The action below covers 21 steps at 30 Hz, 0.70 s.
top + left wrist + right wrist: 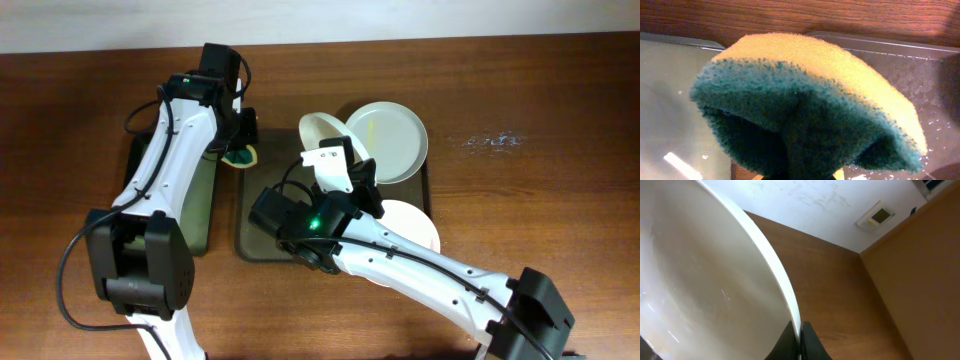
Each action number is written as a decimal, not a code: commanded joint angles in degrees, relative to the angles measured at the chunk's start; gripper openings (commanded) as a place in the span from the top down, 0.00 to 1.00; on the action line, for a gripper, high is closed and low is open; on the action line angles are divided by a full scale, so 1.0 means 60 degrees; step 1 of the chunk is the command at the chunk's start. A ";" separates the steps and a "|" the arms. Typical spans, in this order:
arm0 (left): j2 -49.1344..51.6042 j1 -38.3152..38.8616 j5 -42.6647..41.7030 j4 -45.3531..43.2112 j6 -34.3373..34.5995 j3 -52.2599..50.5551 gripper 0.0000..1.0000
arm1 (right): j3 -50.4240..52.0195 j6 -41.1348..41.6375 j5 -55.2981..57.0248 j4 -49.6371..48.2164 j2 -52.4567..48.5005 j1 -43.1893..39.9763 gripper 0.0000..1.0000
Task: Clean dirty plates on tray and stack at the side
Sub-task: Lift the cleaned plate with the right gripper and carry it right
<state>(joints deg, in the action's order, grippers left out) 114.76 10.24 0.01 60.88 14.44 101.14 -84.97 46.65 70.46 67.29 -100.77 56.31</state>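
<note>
The left arm reaches up the left side of the table (520, 90), its forearm over the small black tray (200, 215), wrist turned down. The left claw (243, 132) is pressed onto a sponge (805, 100), yellow on top and green beneath, which buckles in a fold where it is squeezed. The sponge hangs over the strip of table between the small black tray and the top left corner of the large tray (245, 250).

The right arm comes in from the lower right, folds at its elbow over the large tray's front half, and points its wrist toward the far edge. The right claw (800, 341) pinches the rim of one plate (320, 128), holding it tilted on edge above the middle of the tray's far edge, well clear of the sponge. From the wrist, its white inside curves away up and left.

A pale mint plate (392, 140) with a yellow streak sits at the tray's far right corner. A white plate (412, 225) lies at the near right, partly under the arm.
</note>
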 commanded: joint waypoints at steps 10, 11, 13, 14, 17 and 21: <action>-0.0022 0.0106 -0.0120 -0.0025 0.0091 0.0153 1.00 | -0.0142 0.0270 0.0849 0.0259 0.0448 0.0051 0.96; -0.0022 0.0106 -0.0124 -0.0025 0.0091 0.0153 1.00 | -0.0146 0.0270 0.0849 0.0259 0.0452 0.0051 0.96; -0.0022 0.0106 -0.0124 -0.0022 0.0091 0.0153 1.00 | -0.0149 0.0270 0.0758 0.0335 0.0452 0.0051 0.96; -0.0022 0.0106 -0.0124 -0.0022 0.0091 0.0153 1.00 | -0.0149 0.0270 0.0667 0.0401 0.0452 0.0051 0.96; -0.0022 0.0106 -0.0124 -0.0022 0.0091 0.0153 1.00 | -0.0149 0.0273 -0.0237 0.0477 0.0452 0.0033 0.96; -0.0022 0.0106 -0.0127 -0.0022 0.0091 0.0153 1.00 | -0.0142 0.0262 -0.2965 0.0153 0.0452 -0.0357 0.96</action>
<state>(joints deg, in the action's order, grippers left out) 114.76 10.85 -0.05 60.88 14.44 101.14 -84.97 46.98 64.55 69.41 -99.92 55.99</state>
